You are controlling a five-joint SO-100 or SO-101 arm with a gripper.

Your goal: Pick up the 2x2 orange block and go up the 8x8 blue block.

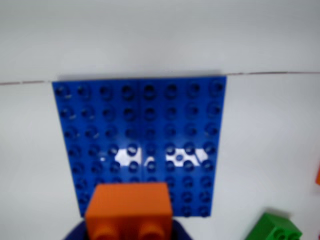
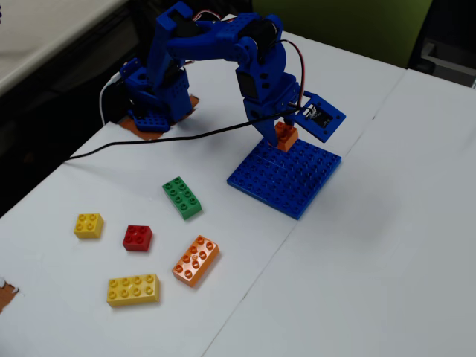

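My gripper (image 2: 284,131) is shut on the 2x2 orange block (image 2: 285,137). It holds the block just above the far edge of the 8x8 blue block (image 2: 286,175), the large flat baseplate on the white table. In the wrist view the orange block (image 1: 130,207) fills the bottom centre, between blue jaws at the bottom edge, my gripper (image 1: 129,231) closed around it. The blue baseplate (image 1: 145,125) lies spread out beyond it. Whether the block touches the plate's studs I cannot tell.
Loose bricks lie left of the plate in the fixed view: a green 2x4 (image 2: 182,197), a longer orange 2x4 (image 2: 195,259), a red 2x2 (image 2: 137,237), a small yellow (image 2: 88,224) and a long yellow (image 2: 133,289). A black cable (image 2: 149,141) runs across the table. The arm's base (image 2: 152,111) stands at back left.
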